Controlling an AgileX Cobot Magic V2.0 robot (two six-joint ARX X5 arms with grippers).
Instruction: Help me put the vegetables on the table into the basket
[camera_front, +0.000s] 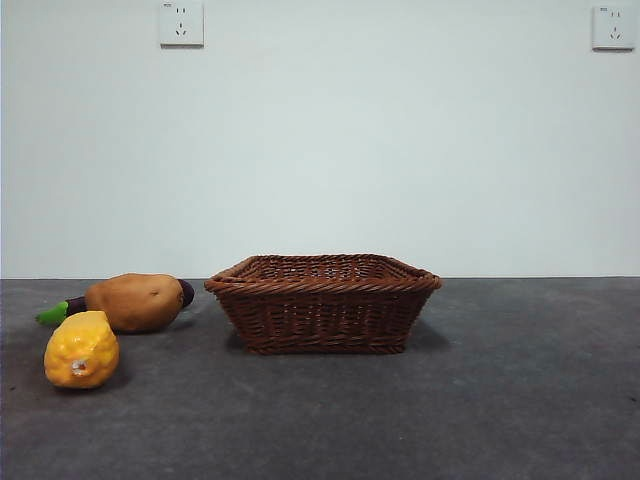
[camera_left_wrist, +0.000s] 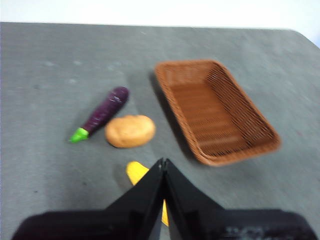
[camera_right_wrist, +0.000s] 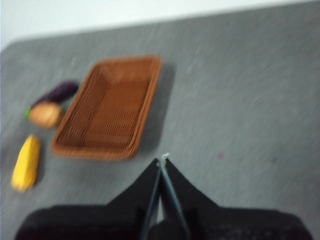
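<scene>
The brown wicker basket (camera_front: 323, 300) stands empty mid-table; it also shows in the left wrist view (camera_left_wrist: 215, 110) and the right wrist view (camera_right_wrist: 110, 107). To its left lie the tan potato (camera_front: 135, 302), the bumpy yellow lump (camera_front: 81, 349) in front of it, and the purple eggplant (camera_front: 58, 311) mostly hidden behind the potato. In the left wrist view the eggplant (camera_left_wrist: 102, 112), potato (camera_left_wrist: 130, 131) and yellow lump (camera_left_wrist: 136, 172) lie beyond my shut left gripper (camera_left_wrist: 163, 162), which hangs high above the lump. My right gripper (camera_right_wrist: 162, 160) is shut, high above bare table right of the basket.
The dark grey table (camera_front: 500, 400) runs wide to the right of the basket. A white wall with two sockets (camera_front: 181, 22) stands behind. Neither arm shows in the front view.
</scene>
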